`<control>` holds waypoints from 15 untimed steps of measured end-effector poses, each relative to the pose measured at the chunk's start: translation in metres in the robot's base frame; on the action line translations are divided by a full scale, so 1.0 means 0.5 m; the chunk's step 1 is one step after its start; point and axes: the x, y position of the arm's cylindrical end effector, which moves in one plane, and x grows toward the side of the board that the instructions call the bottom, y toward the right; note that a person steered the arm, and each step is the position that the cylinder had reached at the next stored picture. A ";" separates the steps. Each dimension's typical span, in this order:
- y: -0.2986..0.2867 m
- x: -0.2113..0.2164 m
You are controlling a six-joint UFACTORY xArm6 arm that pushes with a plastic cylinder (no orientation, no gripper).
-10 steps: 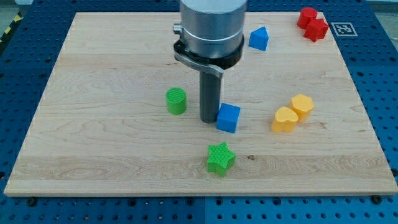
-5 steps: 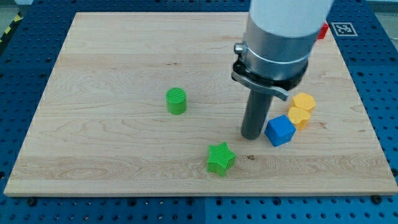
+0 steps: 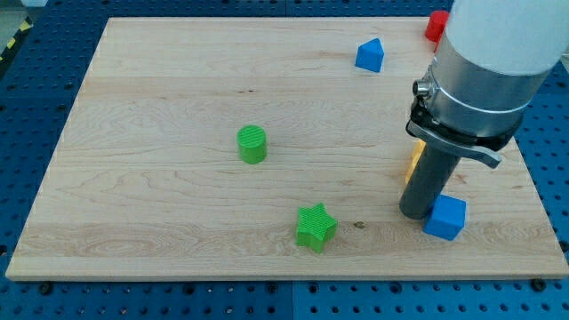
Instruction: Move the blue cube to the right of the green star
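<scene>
The blue cube [image 3: 445,218] lies on the wooden board [image 3: 160,204] at the lower right. My tip [image 3: 416,213] rests against the cube's left side. The green star [image 3: 316,226] lies at the lower middle, well to the left of the cube and the tip. The rod and the arm above it hide much of the right of the board.
A green cylinder [image 3: 252,144] stands left of centre. A blue wedge-shaped block [image 3: 370,55] lies near the top. A red block [image 3: 436,24] shows at the top right, partly behind the arm. A yellow block [image 3: 413,158] peeks out behind the rod.
My tip has pushed the blue cube to the right and down, from the middle of the board past the yellow blocks to the lower right. The arm now hides most of the yellow blocks.
</scene>
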 end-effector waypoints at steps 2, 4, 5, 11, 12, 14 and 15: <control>0.004 0.024; 0.055 0.024; 0.087 0.024; -0.171 -0.149; -0.227 -0.233; -0.447 -0.327; -0.486 -0.287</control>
